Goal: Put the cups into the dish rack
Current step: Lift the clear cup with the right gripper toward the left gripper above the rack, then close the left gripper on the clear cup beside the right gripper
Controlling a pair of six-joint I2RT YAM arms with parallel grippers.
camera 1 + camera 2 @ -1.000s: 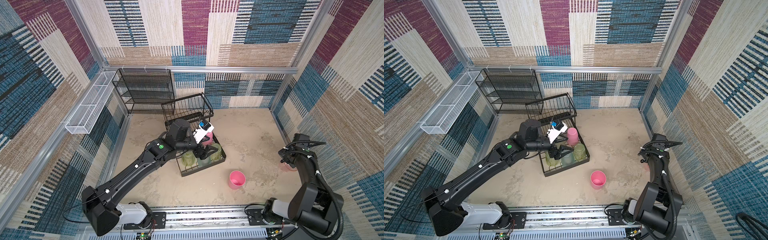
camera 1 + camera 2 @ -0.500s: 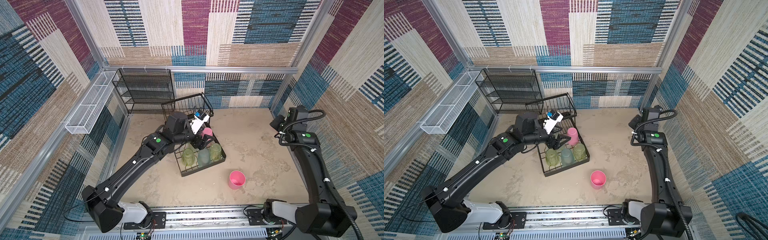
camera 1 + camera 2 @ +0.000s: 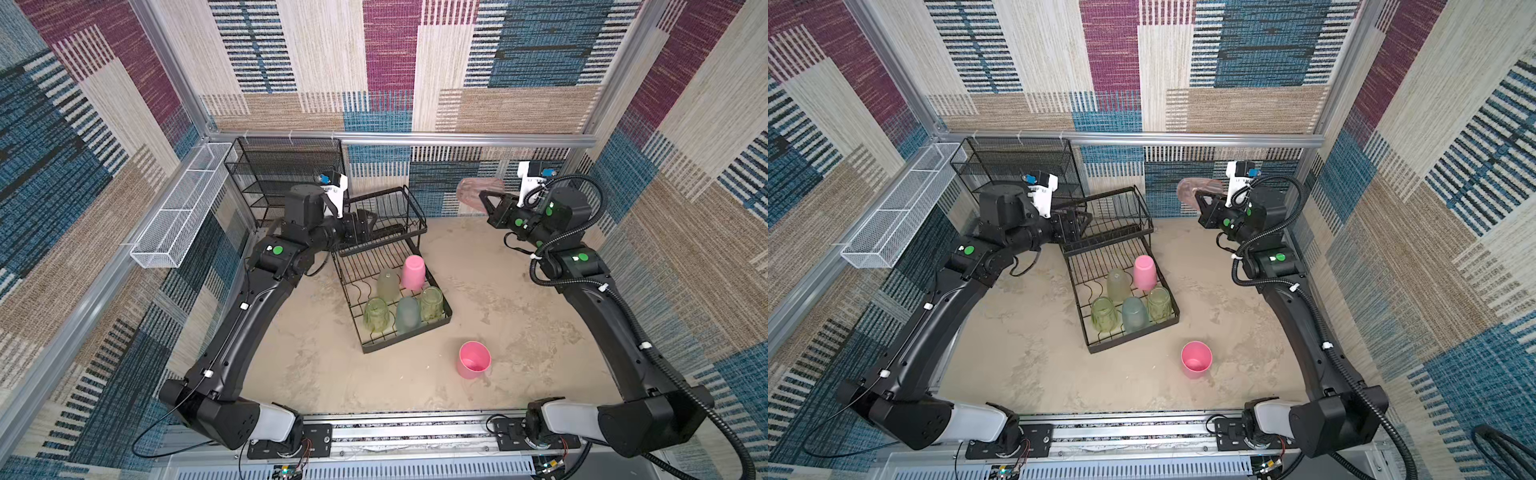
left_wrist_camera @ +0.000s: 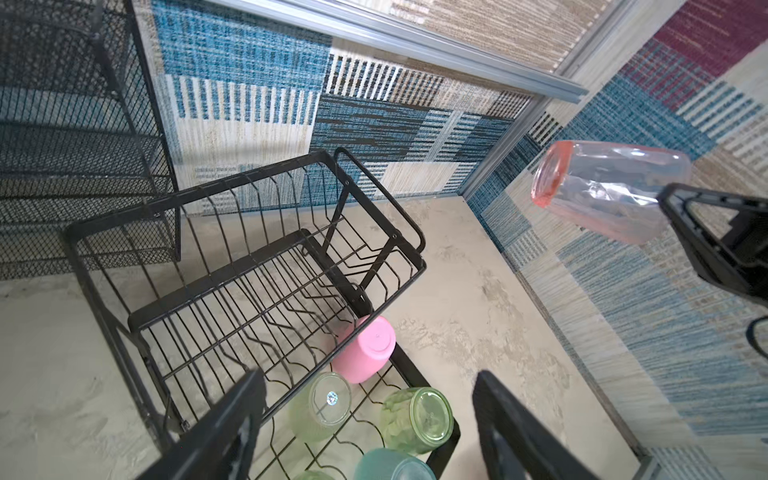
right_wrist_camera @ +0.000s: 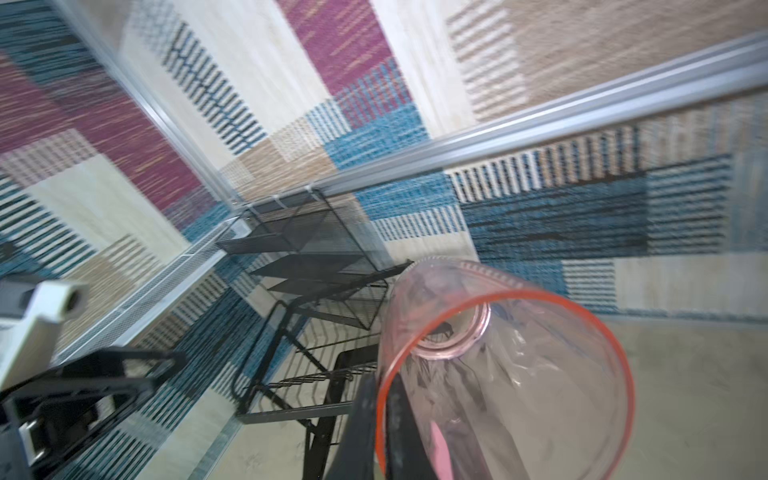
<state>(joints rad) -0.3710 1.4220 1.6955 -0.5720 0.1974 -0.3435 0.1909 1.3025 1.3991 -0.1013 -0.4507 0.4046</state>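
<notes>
Nearest the front rail, a solid pink plastic cup (image 3: 473,360) (image 3: 1196,360) stands mouth-up on the sand-coloured tabletop (image 3: 332,382), well apart from the rack. It appears in both top views and in neither wrist view. Beyond it sits the black two-tier wire dish rack (image 3: 407,335) (image 3: 1133,336) (image 4: 386,199). Its lower tier holds five cups bottom-up: three translucent yellow-green cups (image 3: 376,314) (image 3: 1104,313), a pale teal cup (image 3: 407,316) (image 3: 1134,313) between two of them, and an upturned solid pink cup (image 3: 412,272) (image 3: 1145,272) (image 4: 365,349) at the back of the group. The left wrist view cuts the teal one at the frame edge and shows one green cup only as a sliver. The left gripper (image 3: 361,224) (image 3: 1077,222) (image 4: 368,376) hangs beside the rack's upper basket. In the top views its dark fingers merge with the wires, but its own camera shows them spread wide with nothing between. Farther back on the right, raised high above the table, the right gripper (image 3: 484,195) (image 3: 1198,193) (image 5: 380,407) is clamped on the rim of a translucent reddish-pink cup (image 3: 473,193) (image 3: 1190,189) (image 4: 606,195) (image 5: 519,374). The cup lies sideways in the air with its base pointing away from the gripper. In the top views it is a pale smear against the wall, and the right wrist view is blurred. Against the back wall stands a black fine-mesh shelf unit (image 3: 286,166), and a long white mesh trough (image 3: 178,220) hangs on the left wall.
</notes>
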